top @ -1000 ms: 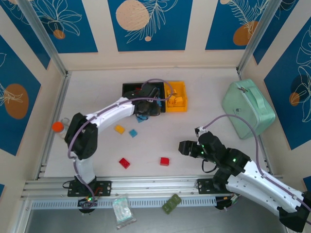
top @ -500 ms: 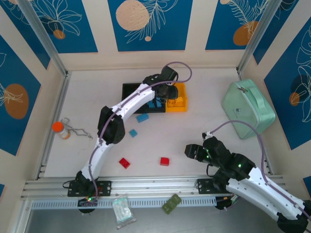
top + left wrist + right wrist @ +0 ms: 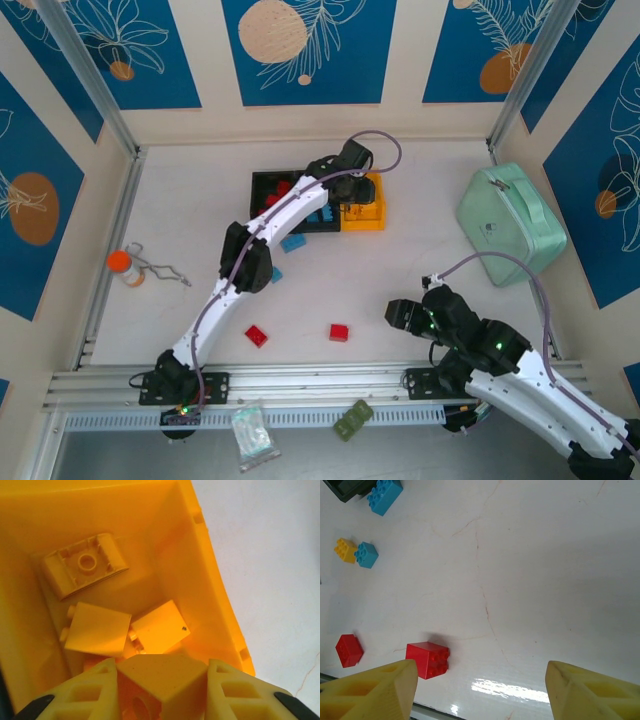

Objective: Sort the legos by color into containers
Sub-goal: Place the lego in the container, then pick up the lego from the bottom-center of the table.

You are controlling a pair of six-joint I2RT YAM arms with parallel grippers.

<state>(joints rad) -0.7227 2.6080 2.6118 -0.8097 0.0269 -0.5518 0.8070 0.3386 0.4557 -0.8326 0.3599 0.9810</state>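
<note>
Here, the left gripper hangs over the yellow-orange bin, its jaws drawn in close on a yellow brick held squarely between the two fingers. Several more yellow pieces lie on the bin floor below it. One of them is upturned, showing its hollow underside.

From the top camera, the left arm stretches across the table to that bin, the right-hand one of three joined in a row. The two black bins beside it hold red and blue pieces.

The right gripper sits low over the bare tabletop, jaws wide apart with nothing between them. Loose on the table ahead of it are two red bricks, a small blue brick touching a small yellow one, and a larger blue brick just beside a black bin's corner. A mint-green case stands well off to the right.
</note>
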